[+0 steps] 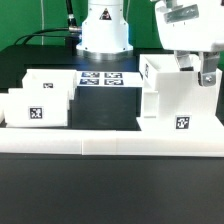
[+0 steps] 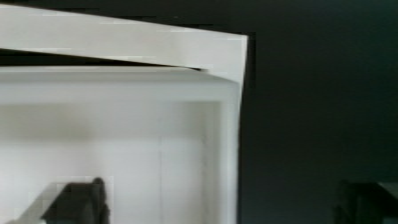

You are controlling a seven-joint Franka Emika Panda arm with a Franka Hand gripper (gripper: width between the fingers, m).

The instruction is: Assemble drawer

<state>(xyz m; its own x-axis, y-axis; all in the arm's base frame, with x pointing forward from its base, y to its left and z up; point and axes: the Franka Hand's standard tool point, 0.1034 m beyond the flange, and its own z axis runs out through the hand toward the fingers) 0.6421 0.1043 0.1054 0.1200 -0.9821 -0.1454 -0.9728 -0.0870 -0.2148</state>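
The drawer's large white housing (image 1: 172,98) stands at the exterior view's right with square tags on its faces. Two small white trays (image 1: 42,100) sit one in front of the other at the exterior view's left, each tagged. My gripper (image 1: 207,74) hangs at the housing's upper near edge, toward the right. In the wrist view the housing (image 2: 125,130) fills most of the picture. My gripper (image 2: 222,205) is open and straddles the housing's side wall. One dark finger (image 2: 75,202) is over the white part and the other (image 2: 374,200) over the dark table.
The marker board (image 1: 101,77) lies flat in front of the robot's base (image 1: 105,30). A long low white border rail (image 1: 110,146) runs along the front of the table. A dark gap (image 1: 108,105) lies between the trays and the housing.
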